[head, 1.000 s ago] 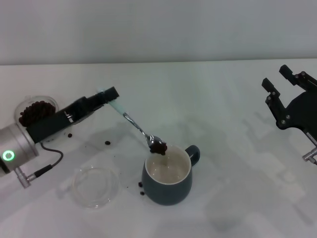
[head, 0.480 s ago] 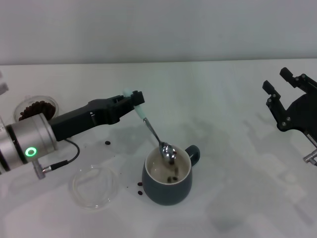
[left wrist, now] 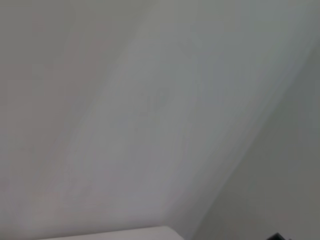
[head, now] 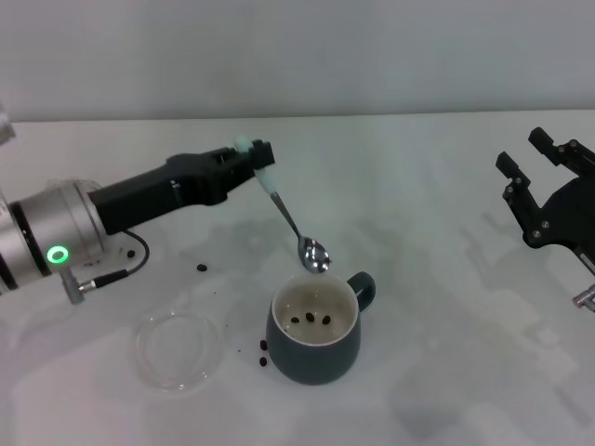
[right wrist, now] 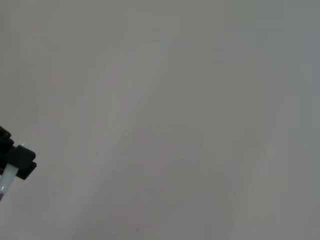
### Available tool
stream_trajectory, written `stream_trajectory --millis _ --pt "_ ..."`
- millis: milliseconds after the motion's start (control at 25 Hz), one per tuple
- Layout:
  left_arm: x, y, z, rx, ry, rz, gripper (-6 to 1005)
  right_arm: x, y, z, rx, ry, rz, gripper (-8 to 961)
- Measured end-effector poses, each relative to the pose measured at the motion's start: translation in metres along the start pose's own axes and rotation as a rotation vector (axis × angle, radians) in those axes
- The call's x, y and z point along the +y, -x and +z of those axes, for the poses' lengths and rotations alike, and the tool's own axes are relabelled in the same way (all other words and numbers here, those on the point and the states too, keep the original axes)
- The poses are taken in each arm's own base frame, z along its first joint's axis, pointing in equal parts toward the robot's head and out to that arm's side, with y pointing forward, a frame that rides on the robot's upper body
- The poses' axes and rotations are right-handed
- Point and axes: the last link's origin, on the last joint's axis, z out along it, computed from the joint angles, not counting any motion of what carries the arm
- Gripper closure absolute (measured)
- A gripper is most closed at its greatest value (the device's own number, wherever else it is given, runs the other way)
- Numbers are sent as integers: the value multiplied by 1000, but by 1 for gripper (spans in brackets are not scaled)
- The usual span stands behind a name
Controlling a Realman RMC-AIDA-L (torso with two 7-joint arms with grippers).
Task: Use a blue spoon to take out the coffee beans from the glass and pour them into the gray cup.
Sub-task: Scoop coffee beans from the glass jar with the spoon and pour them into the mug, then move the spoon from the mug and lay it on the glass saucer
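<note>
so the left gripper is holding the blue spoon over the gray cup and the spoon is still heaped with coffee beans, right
Not quite. In the head view the left gripper does hold the blue spoon just above the gray cup, but the spoon's bowl is empty. A few coffee beans already lie inside the cup.

Spoon (head: 297,231) above cup (head: 314,348); saucer (head: 178,350) to cup's left.

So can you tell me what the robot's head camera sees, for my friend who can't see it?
The left gripper holds a blue spoon tilted down just above a gray cup with a few coffee beans inside. A clear saucer lies left of the cup, with stray beans on the white table. The right gripper waits open, far right.
</note>
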Motion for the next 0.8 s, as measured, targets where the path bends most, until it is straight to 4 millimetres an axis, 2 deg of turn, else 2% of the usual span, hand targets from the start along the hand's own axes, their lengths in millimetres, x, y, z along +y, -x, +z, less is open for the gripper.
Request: stream_trajectory --millis 160,360,520,800 --pt "-3 -7 -5 16 -10 -39 876 0 1 0 -8 2 0 520" --pt "-8 -14 -24 75 -30 -156 875 1 3 0 -18 5 1 519" --pt "-13 -15 -54 169 -50 -241 874 1 2 -2 -13 2 2 519" --pt "-18 12 -107 255 -152 -320 875 -1 2 -4 -10 -9 1 518"
